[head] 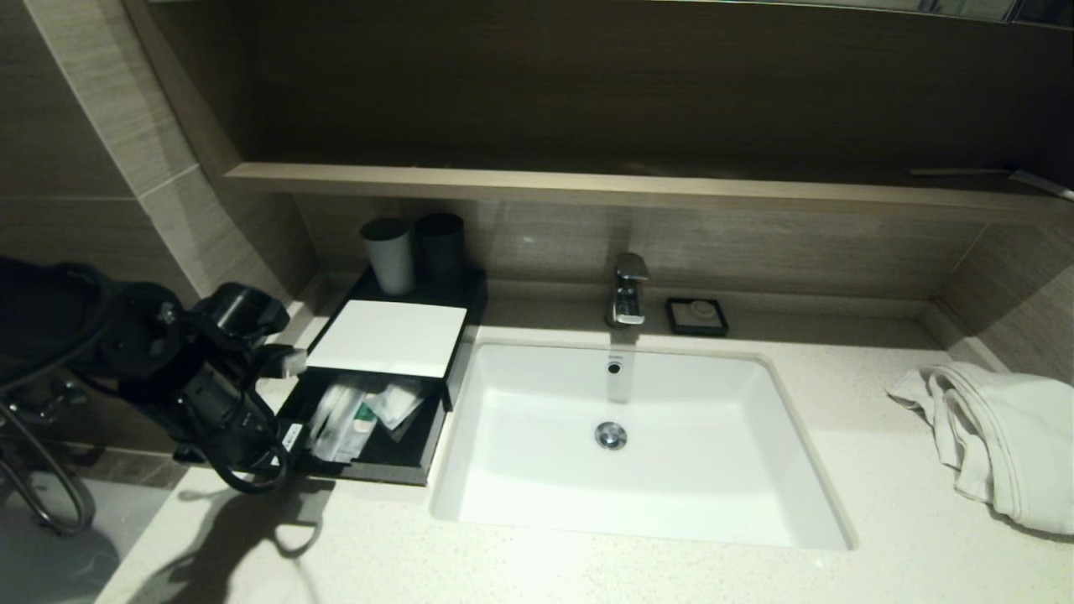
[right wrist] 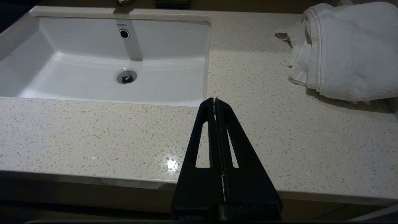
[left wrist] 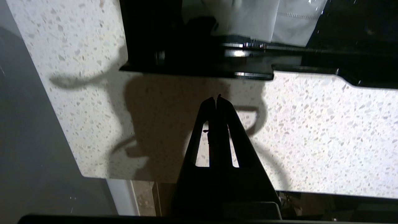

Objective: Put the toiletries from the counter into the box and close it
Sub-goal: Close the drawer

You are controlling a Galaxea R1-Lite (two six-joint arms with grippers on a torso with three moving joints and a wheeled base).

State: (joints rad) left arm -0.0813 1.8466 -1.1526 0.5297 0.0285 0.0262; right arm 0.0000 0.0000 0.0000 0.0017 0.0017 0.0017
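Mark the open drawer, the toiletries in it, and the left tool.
drawer (head: 394,463): head view, bare black floor near its front edge.
toiletries (head: 348,413): head view, middle of the sachet pile.
left tool (left wrist: 216,99): left wrist view, shut tips.

On the counter, the box sits at nine o'clock of the basin with its drawer pulled open and the toiletries inside, while the left arm hangs at the drawer's nine o'clock.
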